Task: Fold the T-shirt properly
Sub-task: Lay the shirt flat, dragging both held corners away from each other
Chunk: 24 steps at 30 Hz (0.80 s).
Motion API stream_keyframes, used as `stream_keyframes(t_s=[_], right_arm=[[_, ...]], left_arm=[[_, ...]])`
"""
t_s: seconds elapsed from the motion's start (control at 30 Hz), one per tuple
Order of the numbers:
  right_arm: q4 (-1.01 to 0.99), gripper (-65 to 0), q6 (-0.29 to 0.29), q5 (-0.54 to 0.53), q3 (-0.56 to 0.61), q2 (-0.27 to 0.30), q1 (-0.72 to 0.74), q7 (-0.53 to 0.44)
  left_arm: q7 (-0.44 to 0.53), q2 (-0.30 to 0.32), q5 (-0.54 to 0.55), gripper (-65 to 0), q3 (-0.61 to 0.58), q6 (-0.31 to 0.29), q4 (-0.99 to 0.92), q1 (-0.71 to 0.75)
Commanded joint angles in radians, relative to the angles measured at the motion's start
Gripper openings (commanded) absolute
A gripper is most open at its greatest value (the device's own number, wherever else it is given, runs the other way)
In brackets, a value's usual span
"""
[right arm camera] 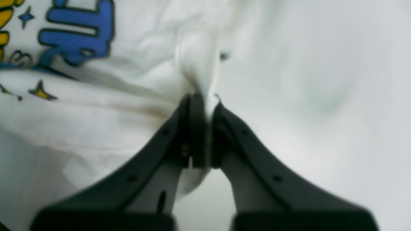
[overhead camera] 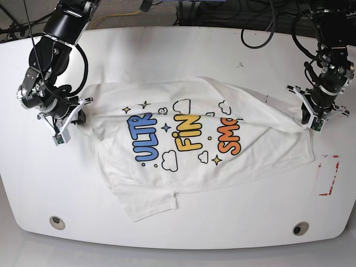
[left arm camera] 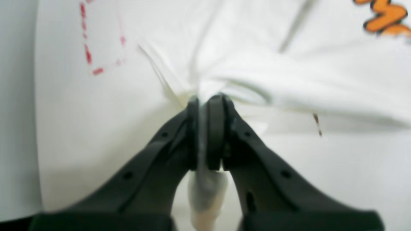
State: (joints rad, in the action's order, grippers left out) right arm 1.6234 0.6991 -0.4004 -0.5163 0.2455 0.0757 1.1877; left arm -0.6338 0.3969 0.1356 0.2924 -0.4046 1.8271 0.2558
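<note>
The white T-shirt (overhead camera: pixel 189 156) lies print-up across the middle of the white table, with blue, yellow and orange bubble letters, clouds and stars. My left gripper (overhead camera: pixel 307 118) at the right side of the base view is shut on a bunch of the shirt's cloth; in the left wrist view the gripper (left arm camera: pixel 203 102) pinches white fabric (left arm camera: pixel 289 80). My right gripper (overhead camera: pixel 74 119) at the left side is shut on the shirt's other edge; in the right wrist view the gripper (right arm camera: pixel 205 101) clamps a twisted fold (right arm camera: pixel 197 64) beside the blue letters.
A red dashed rectangle (overhead camera: pixel 329 175) is marked on the table (overhead camera: pixel 67 189) at the right, also in the left wrist view (left arm camera: pixel 88 54). Two round holes (overhead camera: pixel 56 222) sit near the front edge. Cables (overhead camera: pixel 261 22) trail at the back edge.
</note>
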Motion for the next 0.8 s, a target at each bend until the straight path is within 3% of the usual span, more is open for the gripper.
stream_keyframes(t_s=[0.0, 0.2, 0.3, 0.43, 0.5, 0.6, 0.77], right_arm=[[-0.035, -63.9, -0.001, -0.016, -0.009, 0.018, 0.028, -0.025], [-0.096, -47.4, -0.001, -0.018, -0.011, 0.019, 0.098, -0.022], [-0.085, -31.7, -0.001, -0.028, -0.012, 0.012, 0.105, -0.015], [-0.015, -16.2, -0.001, -0.17, -0.109, 0.012, 0.045, 0.051], [0.007, -12.7, -0.001, -0.268, -0.178, 0.012, 0.0, 0.083], [0.025, -12.7, -0.001, -0.375, -0.249, 0.013, -0.084, 0.11], [0.027, -12.7, -0.001, -0.452, -0.29, 0.012, -0.193, 0.113]], left_arm=[[0.027, 0.021, 0.006, -65.0, 0.009, 0.006, 0.015, -0.002], [0.027, 0.047, 0.006, -65.0, 0.011, 0.006, 0.016, 0.05], [0.027, 0.046, 0.006, -65.0, 0.037, 0.006, 0.016, 0.055], [0.027, 0.046, 0.006, -65.0, 0.081, 0.005, 0.016, 0.064], [0.027, 0.046, 0.006, -65.0, 0.093, 0.005, 0.016, 0.063], [0.027, 0.046, 0.008, -65.0, 0.1, 0.005, 0.02, 0.063], [0.027, 0.046, 0.011, -65.0, 0.11, 0.005, 0.02, 0.06]])
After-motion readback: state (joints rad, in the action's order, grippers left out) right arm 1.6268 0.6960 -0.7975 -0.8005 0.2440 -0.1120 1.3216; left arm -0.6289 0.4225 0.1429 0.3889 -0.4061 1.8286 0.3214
